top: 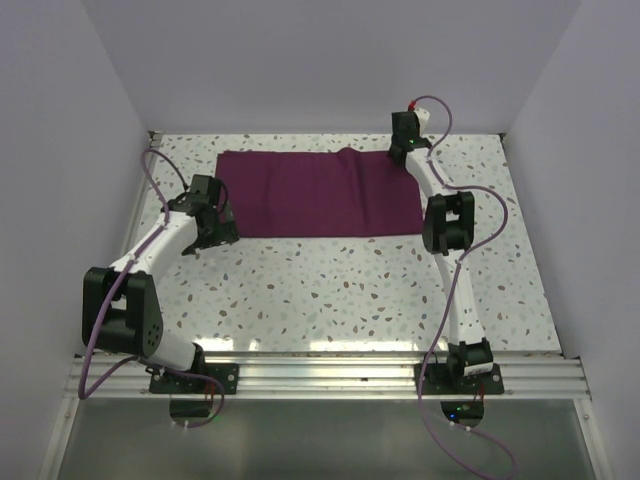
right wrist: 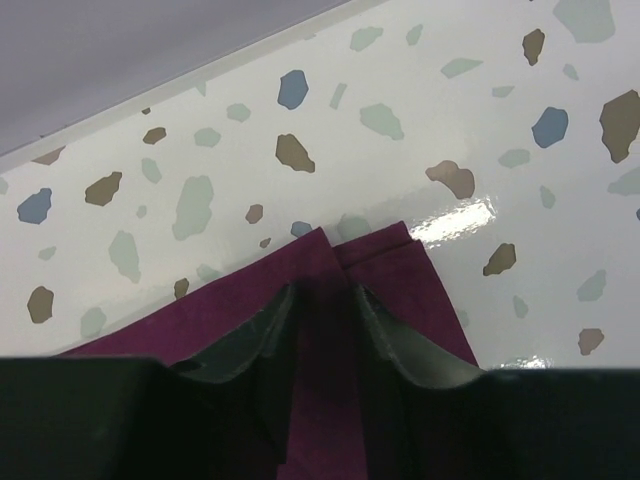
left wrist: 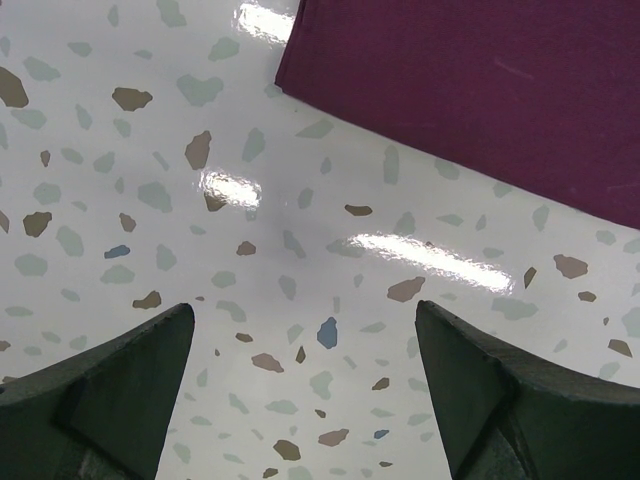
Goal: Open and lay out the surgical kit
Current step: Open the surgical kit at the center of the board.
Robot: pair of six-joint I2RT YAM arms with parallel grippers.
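Surgical kit (top: pixel 318 193) lies folded flat with no instruments showing, its long axis running from the left gripper (left wrist: pixel 305 330) across to the right gripper (right wrist: pixel 322 300). The right jaws stand narrow, pinching a raised ridge at its far corner, judged ready to peel a flap open. The left jaws stand wide and empty, with its near corner just ahead and to the right, likely for anchoring.

The left arm (top: pixel 150 250) sits folded low beside its base, elbow drawn back, the left gripper (left wrist: pixel 305 312) angled downward with its jaws spread wide and nothing between them. The right arm (top: pixel 455 290) stretches almost straight, far forward, the right gripper (right wrist: pixel 325 292) pinched tight on a fold of the cloth wrap (right wrist: pixel 410 290).
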